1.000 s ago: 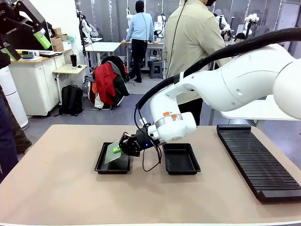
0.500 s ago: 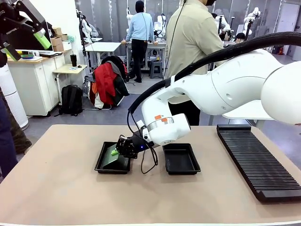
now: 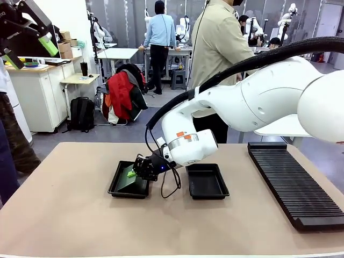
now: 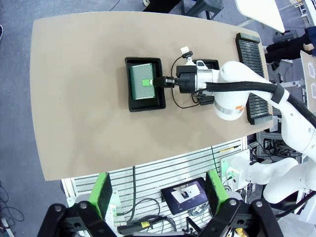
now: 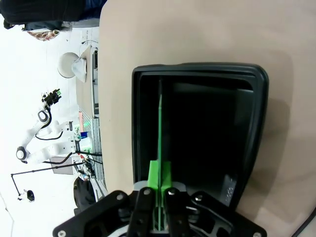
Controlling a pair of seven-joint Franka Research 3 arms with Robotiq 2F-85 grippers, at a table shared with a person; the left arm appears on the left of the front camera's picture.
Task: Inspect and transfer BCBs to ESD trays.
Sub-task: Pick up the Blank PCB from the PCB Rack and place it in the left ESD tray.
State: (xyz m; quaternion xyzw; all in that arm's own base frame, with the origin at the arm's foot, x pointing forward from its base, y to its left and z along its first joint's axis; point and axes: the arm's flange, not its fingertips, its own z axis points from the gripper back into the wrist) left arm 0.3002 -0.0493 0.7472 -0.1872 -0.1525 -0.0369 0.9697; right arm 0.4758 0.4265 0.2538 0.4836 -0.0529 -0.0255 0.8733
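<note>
My right gripper [image 3: 132,172] reaches across the table and is shut on a green BCB [image 3: 126,179], gripping its right edge. The board sits low inside the left ESD tray [image 3: 115,189], slightly tilted. From above, the BCB [image 4: 140,83] covers most of that tray's [image 4: 144,104] floor. In the right wrist view the board [image 5: 160,129] appears edge-on between my shut fingertips [image 5: 159,193], over the black tray [image 5: 247,128]. The second ESD tray [image 3: 206,183] is bare. My left gripper [image 4: 158,193] hangs high above the table, open, with nothing between its green pads.
A long black ribbed rack [image 3: 293,180] lies along the table's right side. A person in a beige jacket [image 3: 220,45] stands at the far edge. The right arm's cable [image 3: 171,185] loops down between the two trays.
The right arm has lowered the tilted board slightly in the left tray. In the last half second it has barely moved.
</note>
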